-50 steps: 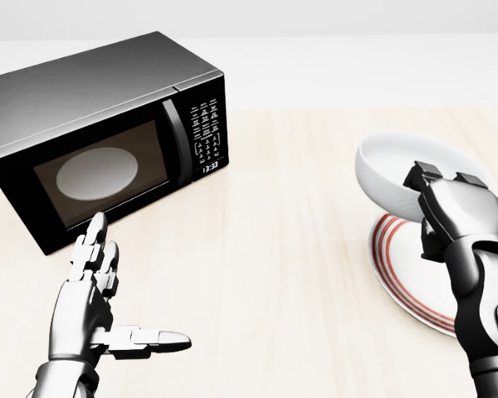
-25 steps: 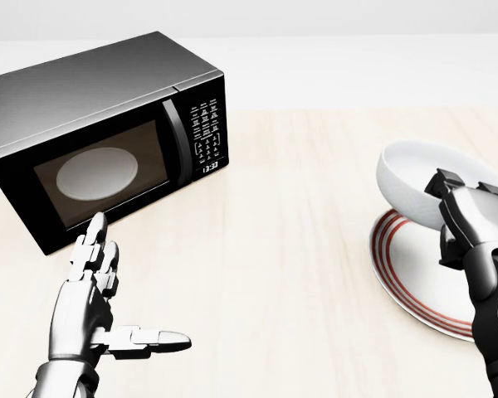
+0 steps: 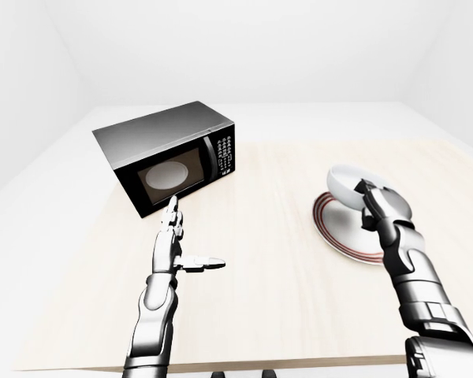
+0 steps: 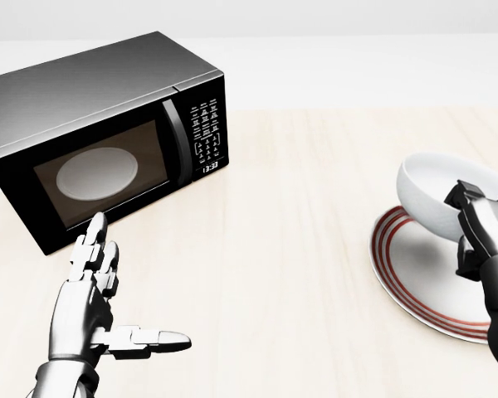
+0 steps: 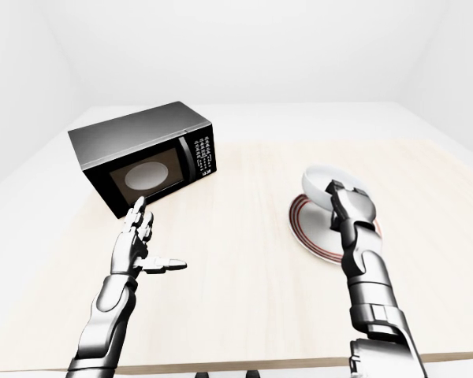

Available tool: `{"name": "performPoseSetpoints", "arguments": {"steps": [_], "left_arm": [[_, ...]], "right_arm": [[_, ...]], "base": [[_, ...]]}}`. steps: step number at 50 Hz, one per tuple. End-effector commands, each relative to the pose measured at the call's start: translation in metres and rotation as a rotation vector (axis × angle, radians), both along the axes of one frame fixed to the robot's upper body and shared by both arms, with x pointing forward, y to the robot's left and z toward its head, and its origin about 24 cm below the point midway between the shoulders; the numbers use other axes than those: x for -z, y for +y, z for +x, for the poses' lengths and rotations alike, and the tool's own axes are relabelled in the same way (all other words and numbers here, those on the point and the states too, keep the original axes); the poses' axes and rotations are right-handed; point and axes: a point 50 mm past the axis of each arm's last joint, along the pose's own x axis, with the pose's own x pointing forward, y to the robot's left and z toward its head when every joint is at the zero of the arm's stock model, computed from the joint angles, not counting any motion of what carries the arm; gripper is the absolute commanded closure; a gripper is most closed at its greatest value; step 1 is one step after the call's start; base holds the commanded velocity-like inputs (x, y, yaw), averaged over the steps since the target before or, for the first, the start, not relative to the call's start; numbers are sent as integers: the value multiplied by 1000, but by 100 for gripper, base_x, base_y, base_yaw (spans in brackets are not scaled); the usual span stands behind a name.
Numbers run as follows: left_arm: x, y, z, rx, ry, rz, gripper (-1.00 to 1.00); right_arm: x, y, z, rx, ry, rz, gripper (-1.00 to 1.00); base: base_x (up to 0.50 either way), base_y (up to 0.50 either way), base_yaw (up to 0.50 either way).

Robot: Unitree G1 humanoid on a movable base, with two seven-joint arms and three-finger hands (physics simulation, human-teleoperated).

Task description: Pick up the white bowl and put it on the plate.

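The left hand (image 4: pixel 100 307) is seen nearest, at the lower left of the head view, held above the tabletop (image 4: pixel 282 274) with fingers extended, thumb spread sideways and nothing gripped. At the lower right of the same view, the right hand (image 4: pixel 481 236) is closed on the near rim of the white bowl (image 4: pixel 436 195), with the fingers hooked over the rim. The bowl is held tilted, its opening turned up and toward the view's right, and is positioned over the upper part of the plate (image 4: pixel 415 278), a white plate with red rings. Whether the bowl's underside is already touching the plate cannot be determined.

The task is judged to be near completion: only lowering and release remain. Several faults are possible from here. If the fingers are opened while the bowl is tilted, the bowl may rock, roll on its rounded wall, or slide off the plate's far rim. If it is pressed down off-centre, the plate may be tipped or pushed across the tabletop. Because only the rim is pinched, slippage under the bowl's weight is also possible.

Farther off, at the upper left, a black microwave (image 4: pixel 100 141) stands well apart from the plate.
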Motion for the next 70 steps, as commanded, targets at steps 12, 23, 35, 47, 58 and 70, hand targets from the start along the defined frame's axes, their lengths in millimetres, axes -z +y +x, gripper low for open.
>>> {"name": "performPoseSetpoints", "arguments": {"steps": [12, 23, 35, 47, 58, 70], "left_arm": [[0, 0, 0, 0, 0, 0, -100], [0, 0, 0, 0, 0, 0, -100], [0, 0, 0, 0, 0, 0, -100], [0, 0, 0, 0, 0, 0, -100], [0, 0, 0, 0, 0, 0, -100], [0, 0, 0, 0, 0, 0, -100]], "right_arm": [[3, -15, -6, 51, -3, -48, 100], [5, -18, -9, 57, 2, -47, 100], [8, -22, -11, 71, 10, -48, 100], [12, -23, -13, 77, 21, -46, 100], [17, -23, -14, 77, 29, -44, 100], [21, -23, -15, 76, 35, -43, 100]], "base": [[0, 0, 0], [0, 0, 0], [0, 0, 0], [0, 0, 0], [0, 0, 0], [0, 0, 0]]}}
